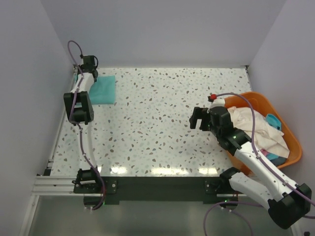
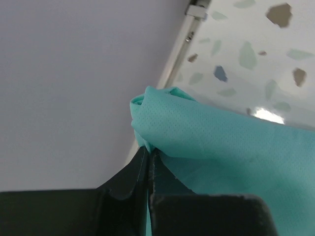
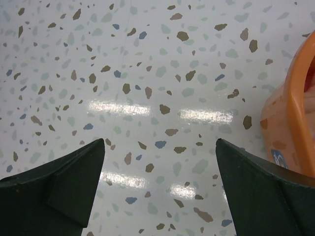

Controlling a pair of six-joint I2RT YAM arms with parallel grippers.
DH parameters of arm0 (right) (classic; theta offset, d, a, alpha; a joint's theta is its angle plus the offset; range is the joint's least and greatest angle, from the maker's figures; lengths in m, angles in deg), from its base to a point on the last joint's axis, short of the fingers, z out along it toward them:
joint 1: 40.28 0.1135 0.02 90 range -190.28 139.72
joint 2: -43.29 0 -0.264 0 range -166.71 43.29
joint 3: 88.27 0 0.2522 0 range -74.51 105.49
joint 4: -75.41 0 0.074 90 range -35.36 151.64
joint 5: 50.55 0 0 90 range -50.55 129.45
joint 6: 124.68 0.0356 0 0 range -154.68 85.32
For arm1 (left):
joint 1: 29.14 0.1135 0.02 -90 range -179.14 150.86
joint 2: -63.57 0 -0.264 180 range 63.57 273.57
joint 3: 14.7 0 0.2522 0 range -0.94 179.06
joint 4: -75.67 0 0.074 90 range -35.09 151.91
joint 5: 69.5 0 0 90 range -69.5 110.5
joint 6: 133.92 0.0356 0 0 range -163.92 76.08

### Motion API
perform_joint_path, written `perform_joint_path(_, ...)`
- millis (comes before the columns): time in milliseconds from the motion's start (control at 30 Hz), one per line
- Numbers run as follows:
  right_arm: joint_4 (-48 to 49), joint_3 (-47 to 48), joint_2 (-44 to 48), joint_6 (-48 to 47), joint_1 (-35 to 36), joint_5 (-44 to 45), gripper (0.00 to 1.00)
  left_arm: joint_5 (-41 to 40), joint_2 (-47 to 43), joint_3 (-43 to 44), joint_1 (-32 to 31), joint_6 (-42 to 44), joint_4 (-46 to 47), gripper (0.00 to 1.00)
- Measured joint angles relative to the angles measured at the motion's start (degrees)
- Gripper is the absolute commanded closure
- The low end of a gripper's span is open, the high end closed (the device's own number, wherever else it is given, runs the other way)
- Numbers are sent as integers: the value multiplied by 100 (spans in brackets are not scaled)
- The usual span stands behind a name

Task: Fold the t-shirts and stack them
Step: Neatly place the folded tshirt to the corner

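A folded teal t-shirt lies at the far left of the table. My left gripper is at its far left corner, shut on a bunched fold of the teal t-shirt, with its jaws pressed together on the cloth. My right gripper is open and empty above bare table, just left of the orange basket. A cream-white t-shirt and a light blue one lie crumpled in the basket. In the right wrist view the fingers are spread wide over the table.
The orange basket rim shows at the right edge of the right wrist view. White walls close in the table on the left, back and right. A metal rail runs along the table's left edge.
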Motion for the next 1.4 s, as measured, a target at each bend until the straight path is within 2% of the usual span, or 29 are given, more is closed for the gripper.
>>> perform_joint_path(233,184,-2,-212,13,0,153,1,-297,136,146,201,326,918,100)
perform_joint_path(267,192,-2,-273,15,0,155,1,-330,155,166,201,378,1005,88)
perform_joint_path(333,205,-2,-387,20,0,157,1,-426,181,175,195,476,1172,56)
perform_joint_path(367,214,-2,-426,20,0,155,1,-470,184,175,188,544,1217,45)
perform_joint_path(433,236,-2,-496,22,0,153,1,-535,184,175,179,575,1327,36)
perform_joint_path(467,251,-2,-520,24,0,151,1,-575,179,175,177,577,1377,21)
perform_joint_path(533,271,-2,-553,28,0,149,1,-599,153,175,175,531,1390,19)
perform_joint_path(600,260,-2,-553,61,0,146,1,-560,46,168,162,450,1290,0)
perform_joint_path(700,236,-2,-529,122,0,146,1,-485,-345,120,85,249,1106,0)
perform_joint_path(800,133,9,-396,205,0,157,1,-476,-1174,-151,-216,94,1078,0)
perform_joint_path(933,-221,188,-205,341,0,203,1,-376,-2455,-293,-1226,-520,730,0)
perform_joint_path(1033,-450,361,-92,420,0,260,1,695,-3447,-629,-2046,-1427,236,0)
perform_joint_path(1133,-619,468,66,466,0,304,1,1696,-4937,-2221,-2597,-2339,118,0)
perform_joint_path(1233,-780,509,247,481,0,310,1,2013,-6404,-4186,-3058,-3008,149,0)
perform_joint_path(1300,-872,509,367,507,0,310,1,2087,-7071,-5261,-3519,-3397,166,0)
perform_joint_path(1400,-916,474,546,610,0,310,1,2157,-7606,-6522,-4205,-3952,-33,0)
